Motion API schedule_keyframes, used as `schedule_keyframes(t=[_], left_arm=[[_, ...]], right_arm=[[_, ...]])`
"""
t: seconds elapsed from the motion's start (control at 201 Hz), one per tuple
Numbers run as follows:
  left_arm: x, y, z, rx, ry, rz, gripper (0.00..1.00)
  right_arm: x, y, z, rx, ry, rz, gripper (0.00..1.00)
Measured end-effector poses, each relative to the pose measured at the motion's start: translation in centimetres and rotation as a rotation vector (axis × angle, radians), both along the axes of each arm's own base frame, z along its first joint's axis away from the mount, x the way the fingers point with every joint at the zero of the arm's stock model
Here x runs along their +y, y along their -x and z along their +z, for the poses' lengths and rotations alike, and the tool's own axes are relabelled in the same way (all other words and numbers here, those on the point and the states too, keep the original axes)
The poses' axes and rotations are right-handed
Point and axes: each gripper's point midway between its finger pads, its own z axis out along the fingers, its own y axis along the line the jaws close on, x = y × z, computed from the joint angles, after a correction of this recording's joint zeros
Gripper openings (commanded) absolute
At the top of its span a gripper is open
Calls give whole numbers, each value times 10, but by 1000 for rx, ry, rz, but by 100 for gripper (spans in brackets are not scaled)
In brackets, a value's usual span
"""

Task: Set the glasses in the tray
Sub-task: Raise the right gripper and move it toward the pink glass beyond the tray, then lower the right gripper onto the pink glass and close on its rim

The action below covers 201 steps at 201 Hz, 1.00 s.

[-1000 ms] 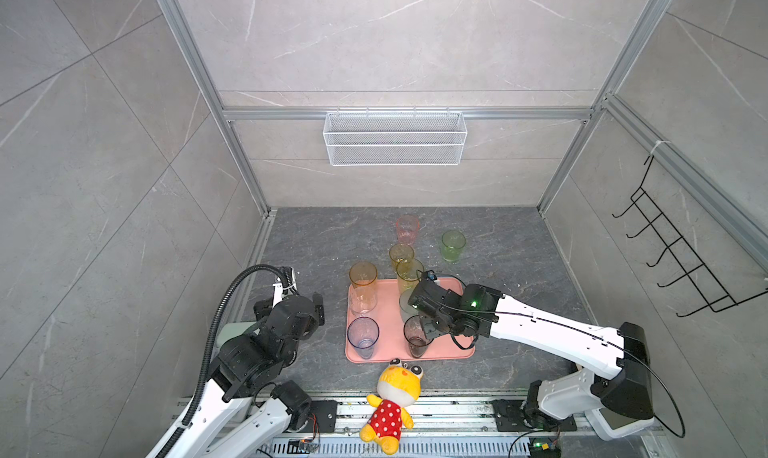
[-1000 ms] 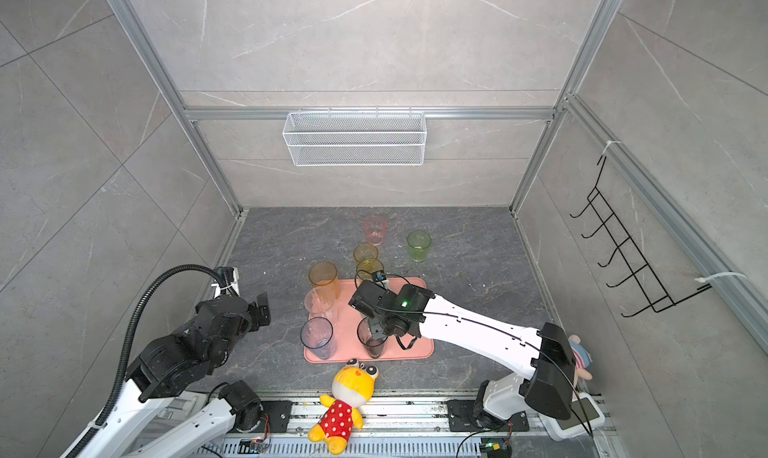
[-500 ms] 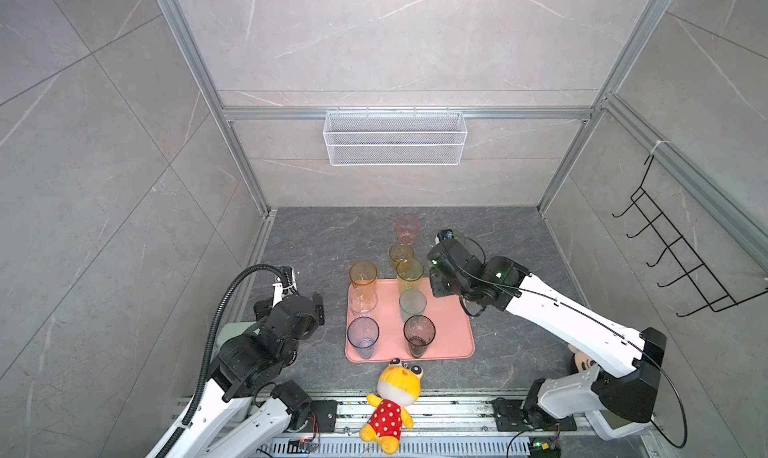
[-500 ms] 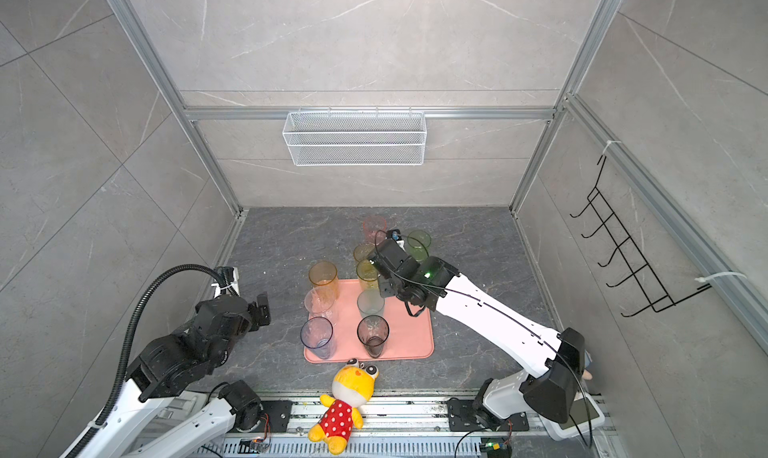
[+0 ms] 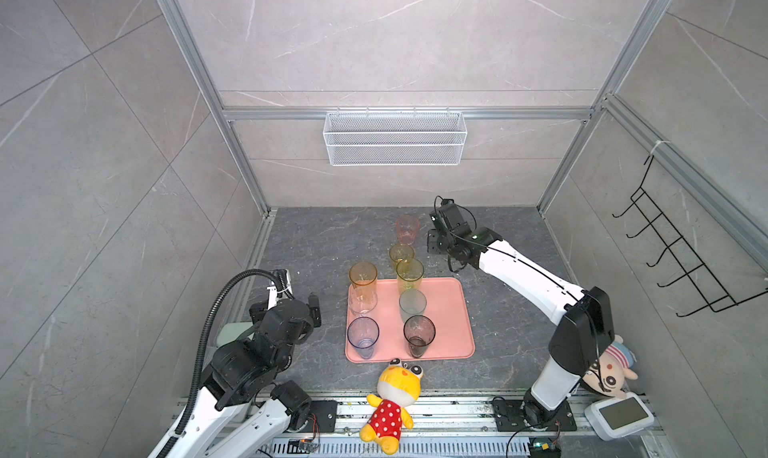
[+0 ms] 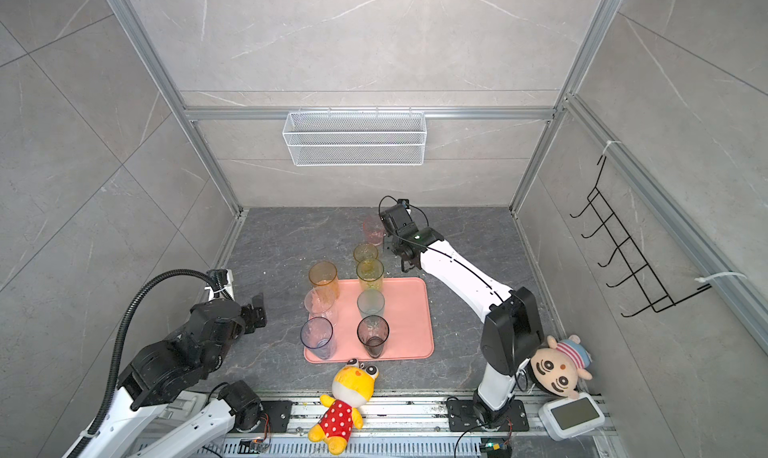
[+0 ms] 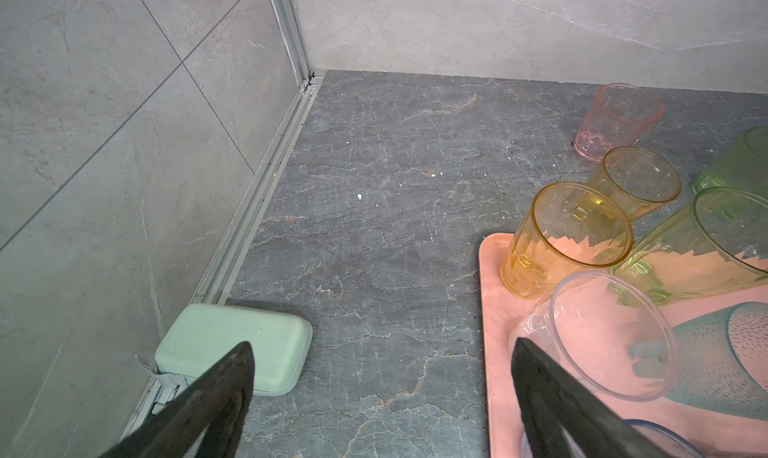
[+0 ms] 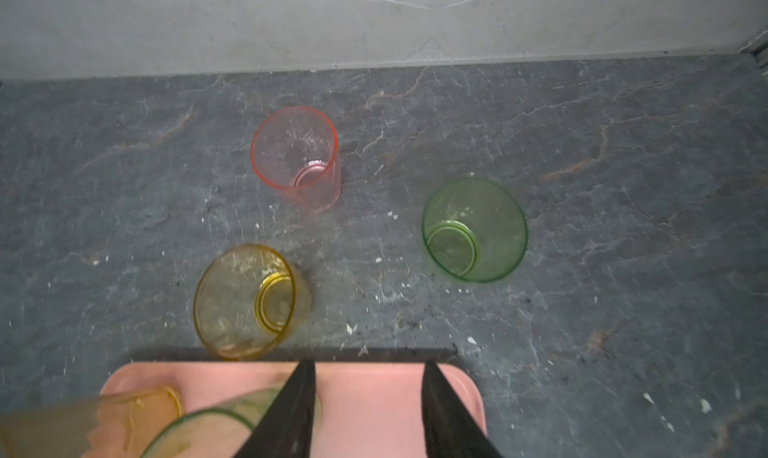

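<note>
The salmon-pink tray (image 5: 449, 318) lies mid-floor. On it stand an amber glass (image 5: 363, 275), a clear one (image 5: 362, 304), a blue one (image 5: 363, 337), a smoky grey one (image 5: 419, 335), a teal one (image 5: 412, 304) and a tall yellow-green one (image 5: 409, 275). Behind the tray on the floor stand a short yellow glass (image 8: 249, 300), a pink one (image 8: 297, 156) and a green one (image 8: 473, 229). My right gripper (image 8: 369, 364) hangs open and empty above the tray's far edge, short of these three. In both top views the right gripper (image 5: 434, 241) hides the green glass. My left gripper (image 7: 382, 347) is wide open and empty, left of the tray.
A mint-green case (image 7: 235, 347) lies by the left wall near my left gripper. A yellow plush toy (image 5: 392, 402) sits in front of the tray, a doll (image 5: 611, 364) by the right arm's base. A wire basket (image 5: 395, 137) hangs on the back wall, a hook rack (image 5: 681, 260) on the right.
My right gripper has left the tray's front by the smoky grey glass, empty, and swung back and up to the tray's far edge. Its jaws have widened. The left arm has not moved.
</note>
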Motion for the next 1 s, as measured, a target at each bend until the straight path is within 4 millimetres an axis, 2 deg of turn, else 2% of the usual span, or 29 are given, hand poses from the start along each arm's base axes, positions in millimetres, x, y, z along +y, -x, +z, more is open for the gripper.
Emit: schedule_keyframes(t=[0.239,0.513,0.772,1.001], left_arm=[[3,0,2,-9,-7,11,96],[3,0,1,-10,-11,15,96],[6,0,-2,-8,-28,28,96],[7,0,-1,-12,-30,33,96]], right_arm=[[5,-52,-4,-15,-71,-25,48],[16,-93,-22,-1,-128,-36,48],[31,-120,-43,31,-149,-41,49],[38,-130,-64,82,-152,-51,50]])
